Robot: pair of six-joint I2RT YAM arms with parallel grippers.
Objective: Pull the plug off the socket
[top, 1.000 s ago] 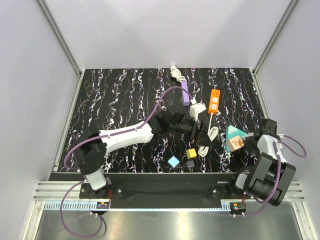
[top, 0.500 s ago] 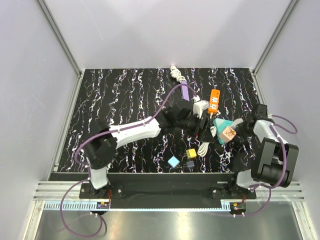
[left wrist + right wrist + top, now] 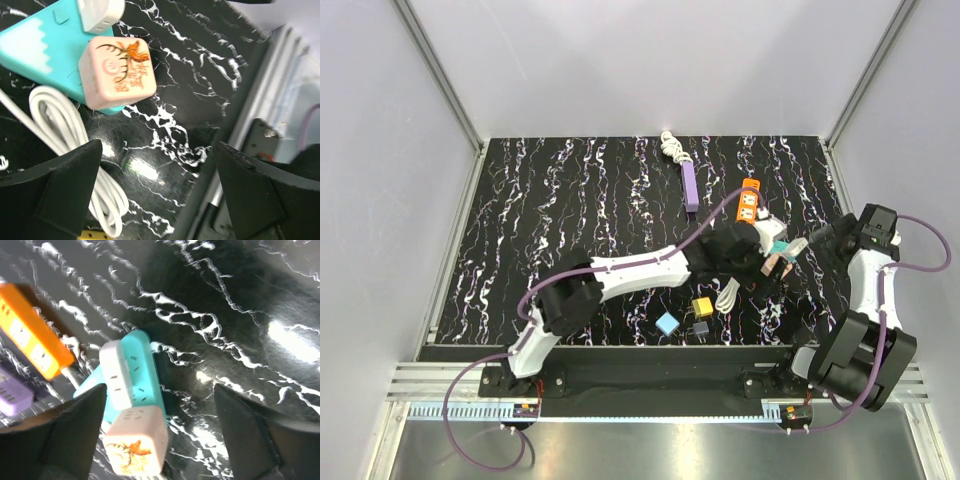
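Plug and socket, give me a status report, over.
Left pincer open, empty. Right pincer open, empty. Pink cube plug seated on teal socket block, white adapter beside it. White cable coil lies close alongside.

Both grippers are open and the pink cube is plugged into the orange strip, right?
Not quite. The pink cube is plugged into the teal strip, not the orange strip; the left wrist view shows it. The left gripper and right gripper are open, as you said.
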